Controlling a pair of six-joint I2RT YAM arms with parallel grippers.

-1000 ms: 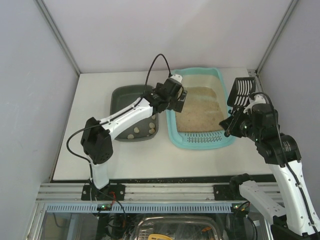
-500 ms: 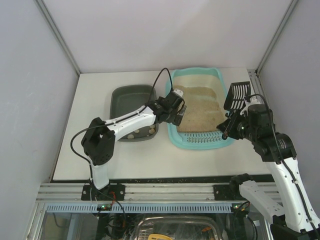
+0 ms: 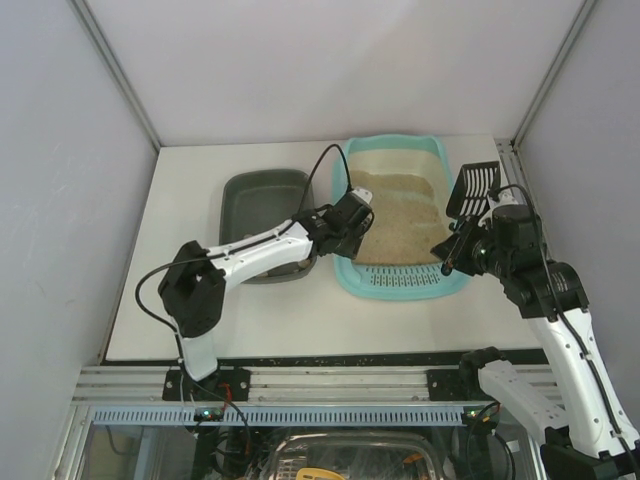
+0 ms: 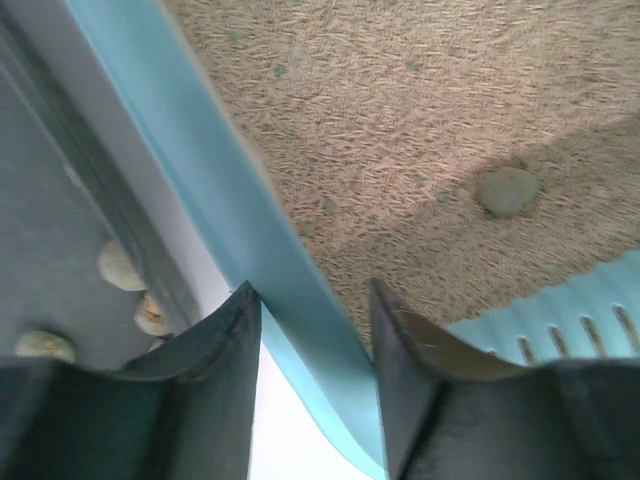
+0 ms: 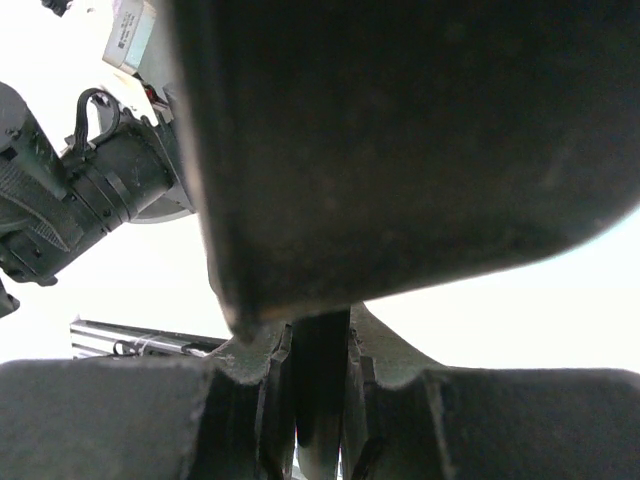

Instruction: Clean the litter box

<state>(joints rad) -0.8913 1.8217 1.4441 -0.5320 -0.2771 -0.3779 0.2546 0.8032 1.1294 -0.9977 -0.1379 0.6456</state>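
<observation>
The light-turquoise litter box (image 3: 400, 285) holds beige litter, with its slotted end nearest me. My left gripper (image 3: 345, 235) sits on the box's left rim. In the left wrist view the rim (image 4: 220, 200) runs between the fingers of that gripper (image 4: 310, 300), which is still closing on it. One grey-beige clump (image 4: 507, 190) lies on the litter. My right gripper (image 3: 462, 245) hovers over the box's right edge, shut on the handle of a black slotted scoop (image 3: 475, 190). The scoop's underside (image 5: 400, 130) fills the right wrist view above the gripper (image 5: 320, 340).
A dark grey tray (image 3: 255, 195) stands just left of the litter box, partly under my left arm. Pale clumps (image 4: 120, 265) lie in it. Grey walls close in the white table on three sides, and the right wall is near the scoop.
My left gripper has come down and toward me along the box's left rim, and its jaws are closing from wide open onto the rim. The right arm with the scoop has shifted slightly left and lower.
</observation>
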